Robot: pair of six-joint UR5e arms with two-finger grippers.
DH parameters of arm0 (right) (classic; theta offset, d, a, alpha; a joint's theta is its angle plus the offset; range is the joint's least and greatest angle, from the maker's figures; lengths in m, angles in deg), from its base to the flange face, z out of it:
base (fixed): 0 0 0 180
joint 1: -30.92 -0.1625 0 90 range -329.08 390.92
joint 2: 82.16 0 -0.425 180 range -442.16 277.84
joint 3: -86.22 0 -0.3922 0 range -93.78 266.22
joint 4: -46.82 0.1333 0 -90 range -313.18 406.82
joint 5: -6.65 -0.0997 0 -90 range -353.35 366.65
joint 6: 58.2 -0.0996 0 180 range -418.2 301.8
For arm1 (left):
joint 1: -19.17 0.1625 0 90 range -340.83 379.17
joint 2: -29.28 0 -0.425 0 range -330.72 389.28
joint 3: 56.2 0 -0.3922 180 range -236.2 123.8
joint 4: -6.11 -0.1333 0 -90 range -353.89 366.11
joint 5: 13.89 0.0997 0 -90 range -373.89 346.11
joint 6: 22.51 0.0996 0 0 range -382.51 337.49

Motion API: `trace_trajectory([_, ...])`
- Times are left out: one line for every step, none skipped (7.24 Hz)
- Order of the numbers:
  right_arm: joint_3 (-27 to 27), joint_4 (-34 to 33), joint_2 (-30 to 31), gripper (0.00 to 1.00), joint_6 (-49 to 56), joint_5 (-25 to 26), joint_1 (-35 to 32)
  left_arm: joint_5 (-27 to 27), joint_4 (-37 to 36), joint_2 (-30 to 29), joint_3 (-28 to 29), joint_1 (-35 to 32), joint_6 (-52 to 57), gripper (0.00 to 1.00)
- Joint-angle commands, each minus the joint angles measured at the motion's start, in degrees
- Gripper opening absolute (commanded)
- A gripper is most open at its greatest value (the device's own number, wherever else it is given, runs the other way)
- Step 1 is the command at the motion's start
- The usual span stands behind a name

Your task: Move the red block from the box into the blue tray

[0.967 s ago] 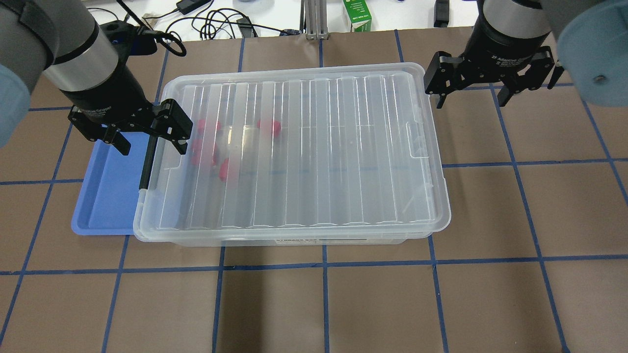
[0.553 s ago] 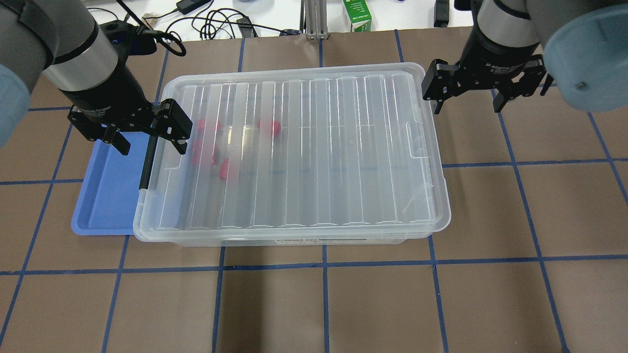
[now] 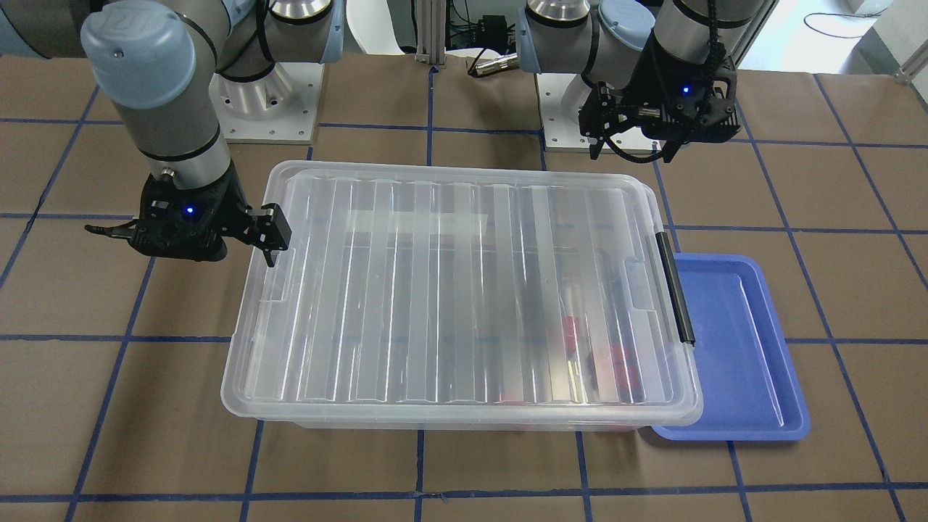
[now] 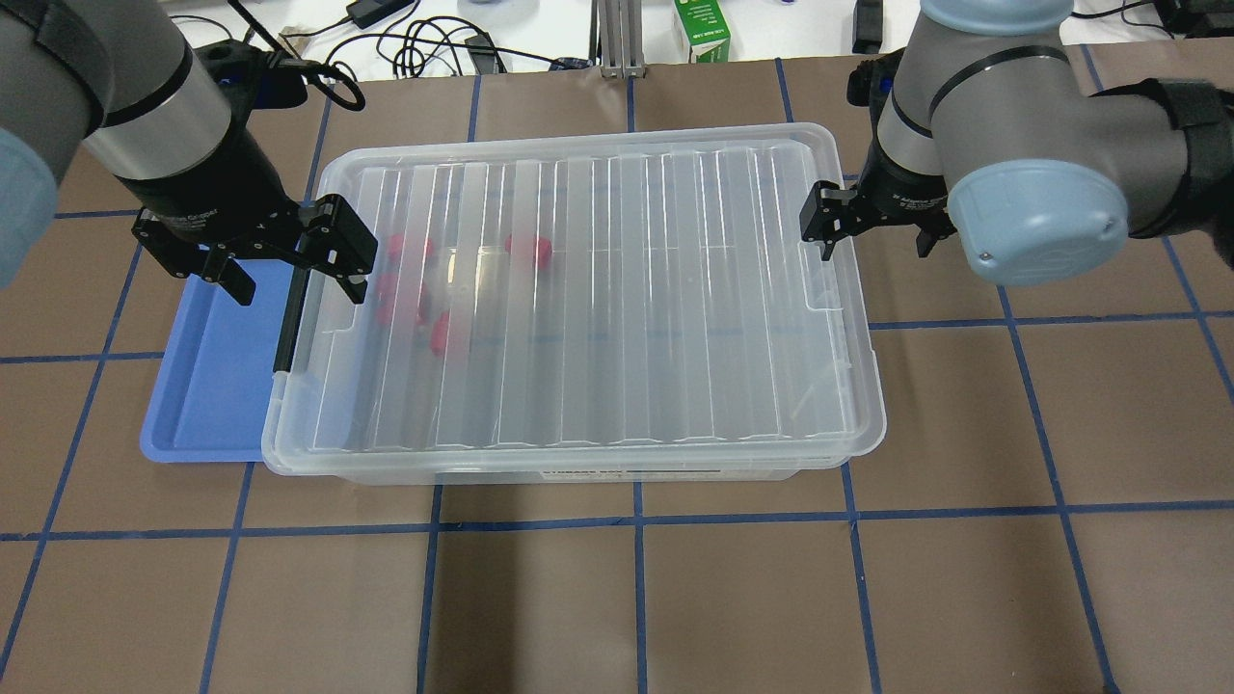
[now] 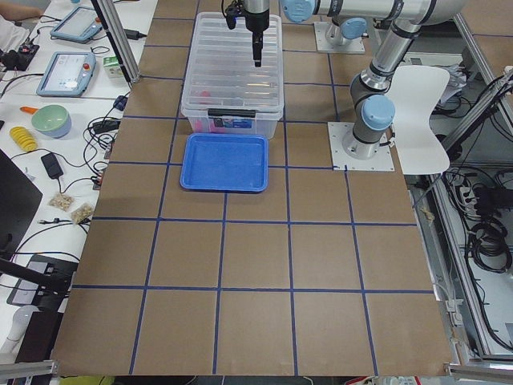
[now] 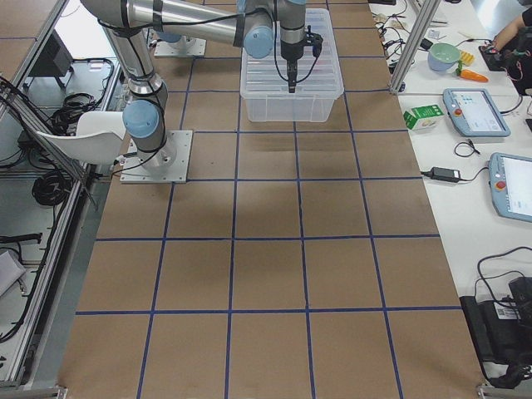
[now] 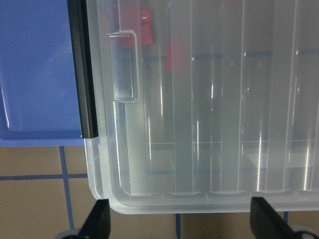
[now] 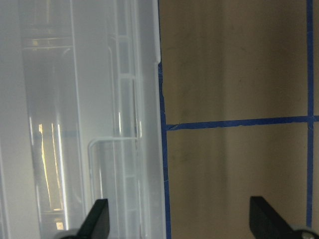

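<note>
A green carton (image 4: 702, 29) is standing beyond the brown table (image 4: 964, 598), near black cables (image 4: 424, 46) that are lying tangled. Blue tape lines (image 4: 639, 598) are crossing the tabletop. A green bowl (image 5: 50, 120) is sitting beside a tablet (image 5: 74, 72).

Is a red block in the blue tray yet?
No, the blue tray holds nothing, and the red blocks lie under the shut lid of the box.

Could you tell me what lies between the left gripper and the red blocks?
The box's shut clear lid, covering the red blocks; the left gripper hangs over its latch end (overhead view).
</note>
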Motion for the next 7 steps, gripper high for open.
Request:
trace_trajectory([1.44,-3.11,-1.61,0.99,0.32,0.13,0.51,0.02,0.00,-0.04,0.00,-0.06,0.00,1.00])
trace_trajectory([1.97,-3.21,-1.61,1.00,0.32,0.14,0.51,0.02,0.00,-0.04,0.00,0.02,-0.09,1.00])
trace_trajectory([2.15,-4.00,-2.13,1.00,0.41,0.48,0.51,0.02,0.00,-0.04,0.00,-0.06,-0.09,1.00])
trace_trajectory([2.23,-3.92,-2.40,1.00,1.02,0.84,0.51,0.02,0.09,0.04,0.00,-0.06,0.00,1.00])
trace_trajectory([2.06,-4.09,-2.32,1.00,2.15,1.10,0.60,0.02,0.09,-0.04,-0.09,-0.06,0.00,1.00])
trace_trajectory([2.15,-4.35,-2.32,1.00,2.60,2.67,1.38,0.02,0.09,-0.04,-0.09,-0.06,-0.09,1.00])
trace_trajectory([2.15,-4.44,-2.32,1.00,3.04,4.25,2.09,0.02,0.00,-0.04,0.00,-0.06,-0.09,1.00])
